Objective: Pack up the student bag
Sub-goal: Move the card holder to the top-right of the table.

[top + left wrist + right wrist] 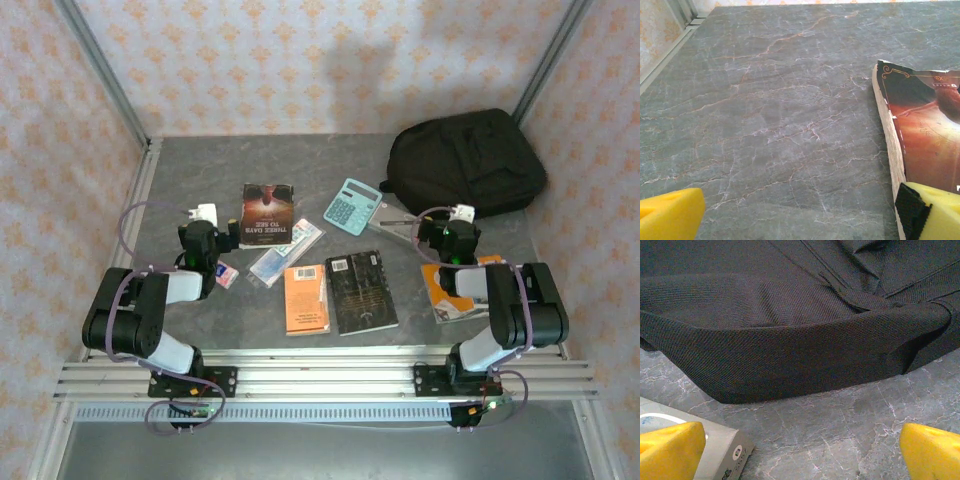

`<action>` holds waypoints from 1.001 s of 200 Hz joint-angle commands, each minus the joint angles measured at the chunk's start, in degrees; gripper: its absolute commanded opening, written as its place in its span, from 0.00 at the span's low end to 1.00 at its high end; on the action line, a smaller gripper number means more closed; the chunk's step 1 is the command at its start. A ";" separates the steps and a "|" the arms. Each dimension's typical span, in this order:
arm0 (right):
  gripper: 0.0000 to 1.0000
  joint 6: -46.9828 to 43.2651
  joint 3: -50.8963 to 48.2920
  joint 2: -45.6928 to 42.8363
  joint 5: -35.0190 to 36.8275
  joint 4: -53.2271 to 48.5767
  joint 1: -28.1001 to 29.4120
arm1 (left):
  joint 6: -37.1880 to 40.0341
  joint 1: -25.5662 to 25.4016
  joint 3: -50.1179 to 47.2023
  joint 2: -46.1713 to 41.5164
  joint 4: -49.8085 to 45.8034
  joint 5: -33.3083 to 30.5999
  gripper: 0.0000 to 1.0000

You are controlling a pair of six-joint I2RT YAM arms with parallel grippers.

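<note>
The student bag [468, 160], a large black fabric backpack, lies at the far right of the table. In the right wrist view its dark side [790, 315] is just ahead of my right gripper [802, 450], whose yellow fingers [932, 450] stand wide apart over bare table. My right gripper [455, 222] sits just in front of the bag, open and holding nothing. My left gripper [207, 222] is open at the left, beside a dark red book [267, 213]. In the left wrist view my left gripper [800, 212] is over bare table, with the book's edge [890, 135] by its right finger [935, 215].
An orange book [306, 298] and a black book [361, 290] lie mid-table near the front. A teal calculator [352, 206], a clear ruler pouch [287, 252] and a small card [226, 275] lie around them. Another orange book [455, 290] lies under the right arm. A grey flat case [715, 445] sits by the right gripper's left finger.
</note>
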 commanded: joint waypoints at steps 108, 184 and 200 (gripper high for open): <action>0.99 0.65 0.71 -0.46 0.30 0.44 -0.48 | 0.30 -0.26 1.43 -0.52 -0.01 -1.40 1.00; 0.99 2.74 14.29 -11.36 1.75 -27.40 -0.05 | 0.64 -3.41 13.37 -10.20 -26.15 -14.91 1.00; 0.99 6.62 15.14 -17.46 2.27 -29.68 0.19 | -1.22 -4.31 12.72 -16.25 -26.21 -15.12 1.00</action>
